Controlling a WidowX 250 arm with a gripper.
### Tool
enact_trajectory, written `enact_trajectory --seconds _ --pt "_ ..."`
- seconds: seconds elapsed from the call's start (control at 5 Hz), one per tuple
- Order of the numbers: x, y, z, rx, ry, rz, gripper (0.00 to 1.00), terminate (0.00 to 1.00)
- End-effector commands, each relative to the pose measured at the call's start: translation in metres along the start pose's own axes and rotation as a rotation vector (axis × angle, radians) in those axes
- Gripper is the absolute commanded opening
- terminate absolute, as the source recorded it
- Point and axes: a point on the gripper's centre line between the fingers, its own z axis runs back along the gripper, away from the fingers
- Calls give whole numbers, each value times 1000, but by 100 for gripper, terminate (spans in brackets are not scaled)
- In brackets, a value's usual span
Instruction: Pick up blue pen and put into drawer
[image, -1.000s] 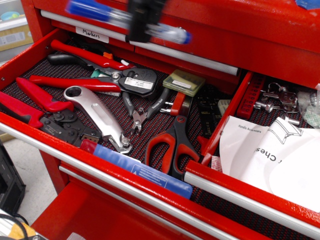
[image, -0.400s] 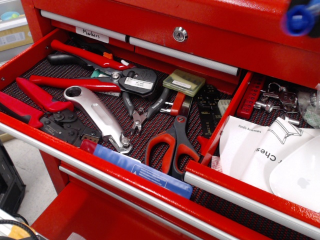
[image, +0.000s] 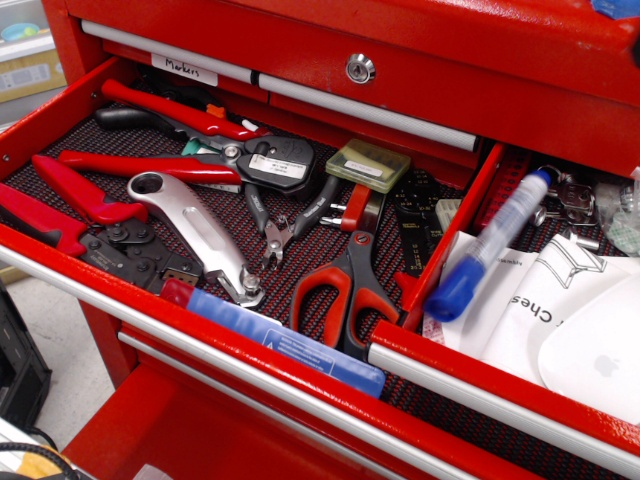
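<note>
The blue pen (image: 495, 240) lies slanted in the right drawer (image: 480, 395). Its dark blue cap points toward the front and its blue end toward the back. It rests on the white papers (image: 510, 310), close along the drawer's red left wall, and nothing holds it. The gripper does not show in this view.
The wider left drawer (image: 60, 110) holds red-handled pliers (image: 160, 165), scissors (image: 345, 285), a silver tool (image: 195, 235) and a flat blue bar (image: 285, 345). Keys (image: 565, 195) and a white mouse (image: 600, 360) lie in the right drawer. A keyhole (image: 360, 68) sits on the closed drawer above.
The gripper carried the pen rightward along the top of the view and left the frame. The pen now lies free in the right drawer.
</note>
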Motion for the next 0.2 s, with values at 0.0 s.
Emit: enact_trajectory --seconds 0.0 --pt "25 18 21 -36 -50 30 100 100"
